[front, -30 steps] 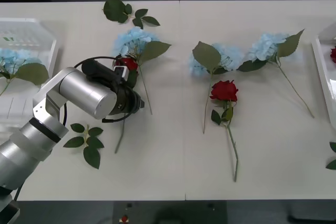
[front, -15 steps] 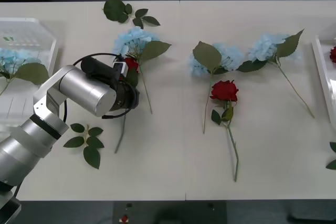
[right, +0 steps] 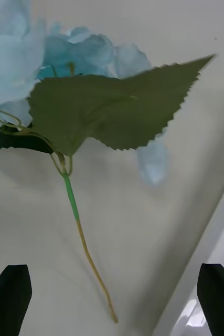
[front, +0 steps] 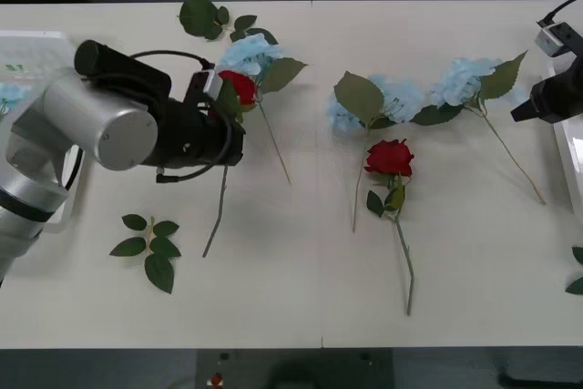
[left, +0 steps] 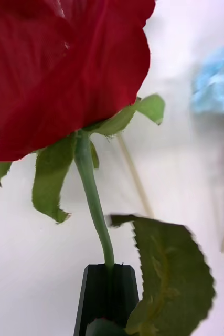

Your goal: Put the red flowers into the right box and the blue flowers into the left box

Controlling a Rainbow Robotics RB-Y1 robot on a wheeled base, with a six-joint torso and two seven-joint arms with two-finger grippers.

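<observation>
So the left end effector (left: 106, 294) is clamped on a red rose (front: 239, 87) by its stem, up around 10 o'clock on the surface (front: 291, 289), right beside a blue flower (front: 250, 52). The right end effector (right: 112, 294), fingers spread apart, hovers over another blue flower (right: 80, 50) at 2 o'clock, near the right box (front: 572, 152).

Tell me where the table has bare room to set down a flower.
Bare tabletop runs along the near edge, between the loose green leaf sprig and the lying red rose's stem. Another patch lies near the stem, right of it. It is crowded by the pale blue flower clusters and where the left pincer grips a red rose.
</observation>
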